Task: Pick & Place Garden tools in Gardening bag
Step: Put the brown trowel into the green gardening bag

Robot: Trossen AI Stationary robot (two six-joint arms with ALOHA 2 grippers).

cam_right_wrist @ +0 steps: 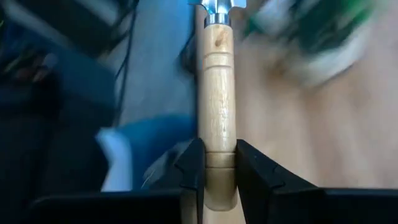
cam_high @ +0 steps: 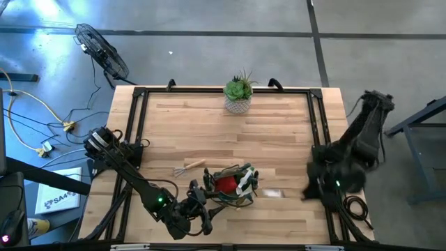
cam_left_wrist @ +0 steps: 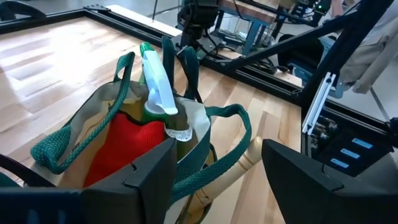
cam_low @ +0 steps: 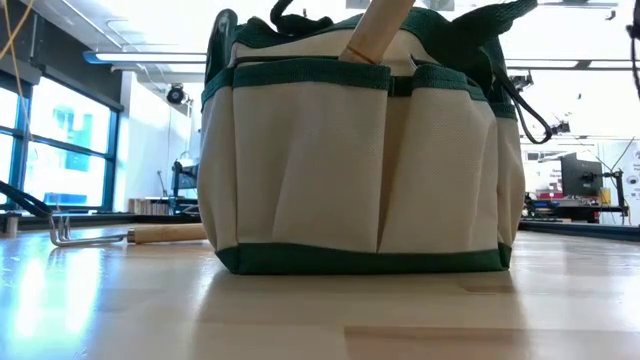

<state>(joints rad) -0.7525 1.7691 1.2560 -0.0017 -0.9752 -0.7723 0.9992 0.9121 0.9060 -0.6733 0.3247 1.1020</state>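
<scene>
The olive-and-tan gardening bag [cam_high: 230,187] stands on the table near its front edge; it fills the low view [cam_low: 360,160]. Inside it are a red cone-shaped piece [cam_left_wrist: 124,149] and a green-and-white piece [cam_left_wrist: 158,87]. A wooden handle [cam_left_wrist: 230,171] sticks up out of an outer pocket. A wooden-handled rake [cam_high: 189,169] lies flat on the table left of the bag. My left gripper [cam_left_wrist: 214,186] is open and empty just above the bag's near side. My right gripper [cam_right_wrist: 219,168], at the table's right [cam_high: 308,192], is shut on a wooden-handled tool [cam_right_wrist: 217,81]. My right gripper pinches the tool's wooden handle near its free end [cam_right_wrist: 219,146] between its two fingers. The handle runs on past the fingertips in line with them, and its metal neck [cam_right_wrist: 217,9] is at the far end. The tool's head is mostly out of the right wrist view.
A green spiky plant in a white pot [cam_high: 238,96] stands at the table's far edge. The shiny metal head of the tool in my right gripper shows right of the bag. Black frame rails [cam_high: 136,118] run along the table's sides. Bare wood lies between the plant and the bag.
</scene>
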